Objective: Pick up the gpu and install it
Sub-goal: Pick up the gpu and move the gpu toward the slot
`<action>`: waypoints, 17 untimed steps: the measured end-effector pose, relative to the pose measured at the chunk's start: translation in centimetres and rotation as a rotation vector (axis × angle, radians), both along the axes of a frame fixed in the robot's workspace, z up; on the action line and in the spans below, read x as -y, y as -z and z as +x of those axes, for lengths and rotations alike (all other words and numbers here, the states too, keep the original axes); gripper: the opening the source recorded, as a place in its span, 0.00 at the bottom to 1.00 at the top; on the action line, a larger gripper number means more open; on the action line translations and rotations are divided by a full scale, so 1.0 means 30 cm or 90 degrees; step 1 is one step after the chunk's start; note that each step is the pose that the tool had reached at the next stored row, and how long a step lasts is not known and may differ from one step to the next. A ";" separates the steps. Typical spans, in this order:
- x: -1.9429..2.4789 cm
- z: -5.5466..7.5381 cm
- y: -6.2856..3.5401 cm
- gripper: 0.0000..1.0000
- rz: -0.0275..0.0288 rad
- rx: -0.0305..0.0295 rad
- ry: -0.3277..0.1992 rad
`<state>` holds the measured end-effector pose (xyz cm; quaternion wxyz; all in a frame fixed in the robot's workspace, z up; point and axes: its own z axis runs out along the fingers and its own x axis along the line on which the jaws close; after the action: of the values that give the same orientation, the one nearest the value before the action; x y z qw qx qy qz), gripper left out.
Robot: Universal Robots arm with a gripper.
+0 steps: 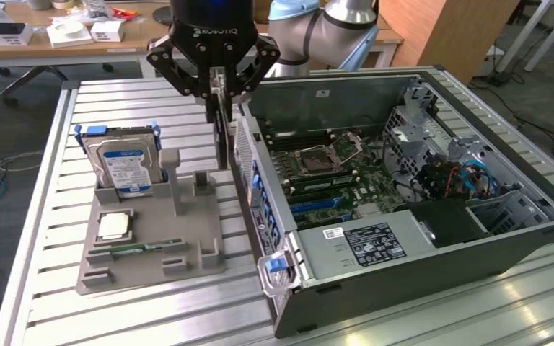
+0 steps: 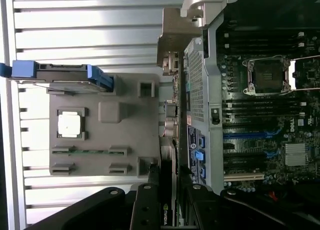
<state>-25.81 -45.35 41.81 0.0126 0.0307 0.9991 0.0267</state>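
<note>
The gpu (image 1: 222, 137) hangs edge-on and upright from my gripper (image 1: 221, 90), which is shut on its upper edge. It is lifted off the grey holder (image 1: 195, 238) and sits over the gap between the holder and the rear wall of the open computer case (image 1: 354, 249). In the wrist view the gpu (image 2: 167, 202) is pinched between the black fingers (image 2: 145, 207). Its silver end bracket (image 2: 172, 42) reaches out beside the case's rear wall. Blue card slots (image 2: 250, 135) lie on the motherboard (image 1: 340, 173) inside the case.
The grey holder also carries an upright hard drive with a blue label (image 1: 123, 162), a square processor (image 1: 113, 225) and a slim RAM stick (image 1: 147, 247). Everything stands on a slatted metal table (image 1: 113, 317). A cluttered desk (image 1: 55, 36) is behind.
</note>
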 end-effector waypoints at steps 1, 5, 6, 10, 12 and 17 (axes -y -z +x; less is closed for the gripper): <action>0.000 0.005 0.000 0.26 0.0000 0.0000 0.000; -0.002 0.029 0.000 0.26 0.0000 0.0000 0.000; -0.003 0.035 0.000 0.26 -0.0001 0.0000 0.000; -0.005 0.059 0.000 0.26 -0.0001 -0.0001 0.000; -0.006 0.072 0.000 0.26 -0.0001 -0.0001 0.000; -0.008 0.104 0.000 0.26 0.0000 0.0000 0.000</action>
<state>-22.67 -45.11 41.81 0.0126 0.0308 0.9991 0.0267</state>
